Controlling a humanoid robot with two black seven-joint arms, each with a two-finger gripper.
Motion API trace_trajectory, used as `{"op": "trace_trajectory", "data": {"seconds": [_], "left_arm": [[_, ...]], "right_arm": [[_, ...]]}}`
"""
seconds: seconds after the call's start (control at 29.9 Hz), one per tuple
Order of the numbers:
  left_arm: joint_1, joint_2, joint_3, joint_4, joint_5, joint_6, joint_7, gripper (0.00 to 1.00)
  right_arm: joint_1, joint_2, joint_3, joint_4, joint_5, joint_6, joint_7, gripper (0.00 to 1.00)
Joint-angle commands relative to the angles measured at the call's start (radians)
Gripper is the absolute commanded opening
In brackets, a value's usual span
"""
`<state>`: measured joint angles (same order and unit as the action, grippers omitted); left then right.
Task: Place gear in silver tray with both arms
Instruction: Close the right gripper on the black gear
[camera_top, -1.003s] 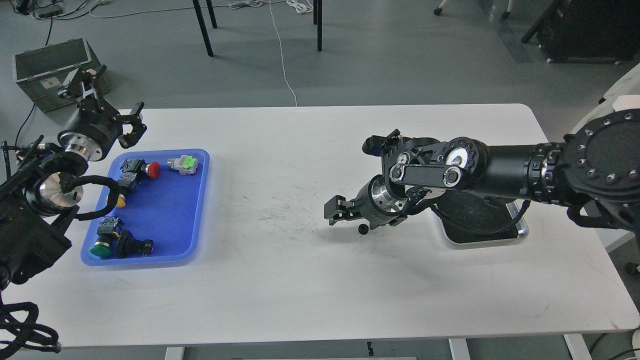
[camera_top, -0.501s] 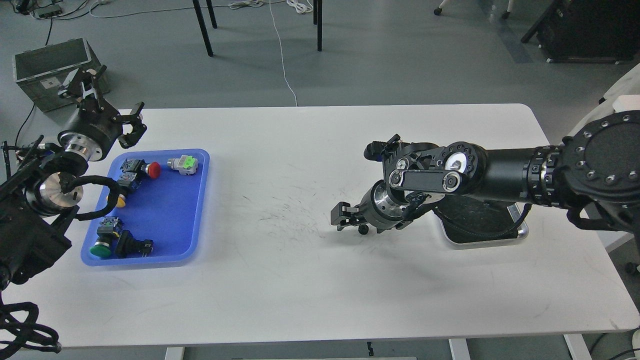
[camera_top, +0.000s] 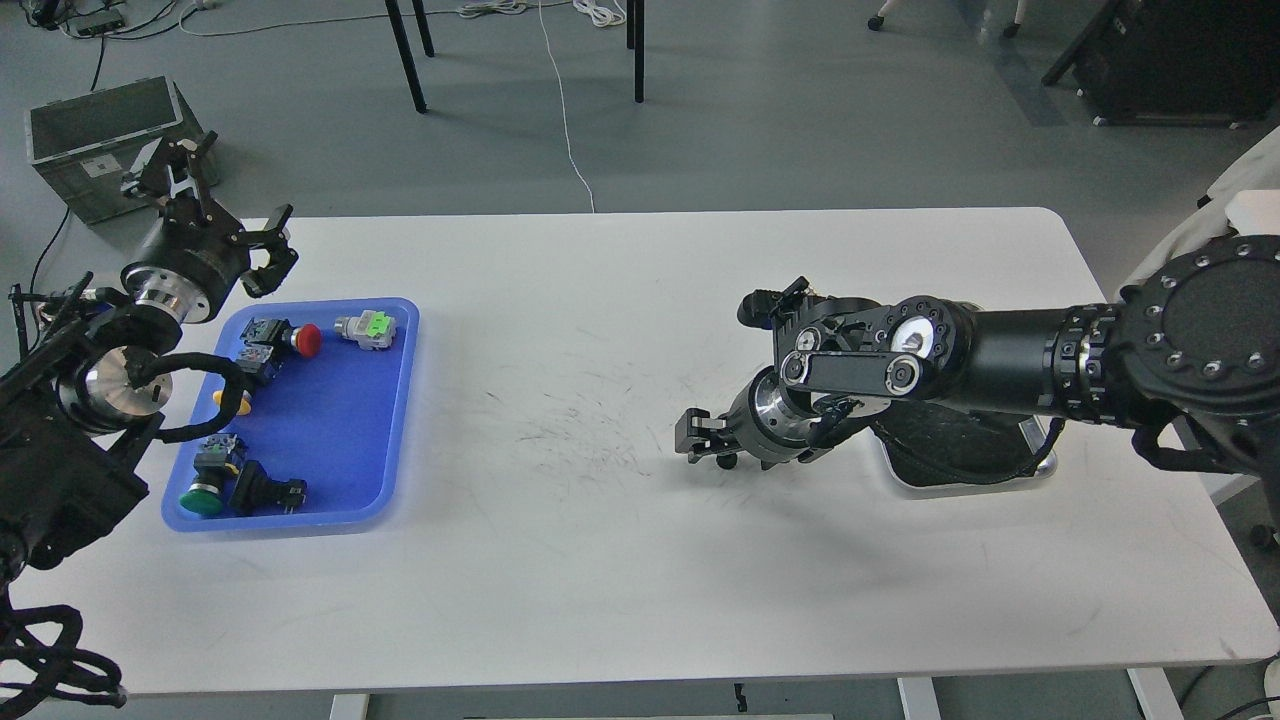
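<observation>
Moved: the right gripper (camera_top: 690, 437) slid back toward the silver tray (camera_top: 1040, 465).
Head view: a small black gear (camera_top: 727, 461) sits just under it on the table (camera_top: 600, 560).
Jaws: right cannot tell; left gripper (camera_top: 235, 200) apart, empty.
Meaning: probably going in to grasp the gear.

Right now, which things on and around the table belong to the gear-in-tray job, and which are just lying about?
Job: shiny silver metal tray, mostly behind the right arm; right gripper; left gripper; small black gear-like part under the right gripper.

Lying about: blue plastic tray of push-button switches; grey crate on the floor.
</observation>
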<state>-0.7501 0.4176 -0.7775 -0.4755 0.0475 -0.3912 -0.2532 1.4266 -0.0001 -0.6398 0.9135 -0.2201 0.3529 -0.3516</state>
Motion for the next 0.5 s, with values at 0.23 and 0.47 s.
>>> {"op": "trace_trajectory", "data": {"seconds": [0.23,0.47], "left_arm": [[0.0,-0.002,0.001,0.0,0.0,0.0,0.0,0.98],[0.0,-0.002,0.001,0.0,0.0,0.0,0.0,0.98]], "right_arm": [[0.001,0.0,-0.001,-0.002,-0.022,0.0,0.0,0.34],[0.005,0.0,-0.001,-0.016,-0.027,0.012,0.002,0.02]]}}
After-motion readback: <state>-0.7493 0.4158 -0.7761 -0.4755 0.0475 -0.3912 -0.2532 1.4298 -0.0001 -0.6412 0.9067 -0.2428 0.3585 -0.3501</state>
